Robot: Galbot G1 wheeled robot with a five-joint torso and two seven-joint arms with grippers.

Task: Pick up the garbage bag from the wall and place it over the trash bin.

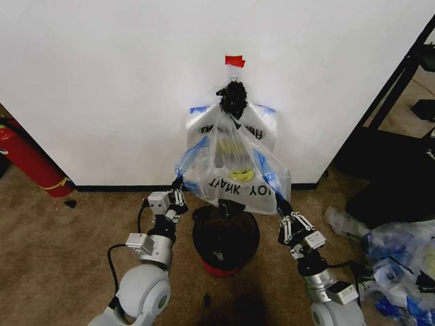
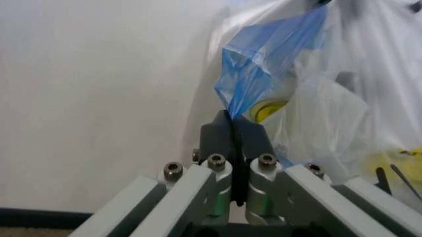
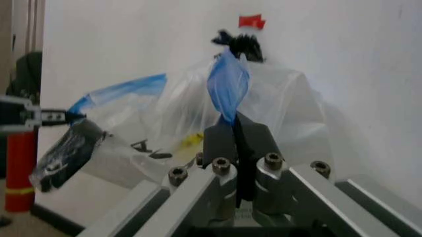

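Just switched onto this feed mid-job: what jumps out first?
The garbage bag hangs on the white wall, stretched open between both arms. The left end effector is shut on its blue-tinted edge at one side, the right end effector shut on the other. The trash bin sits on the carpet directly below, between the arms.
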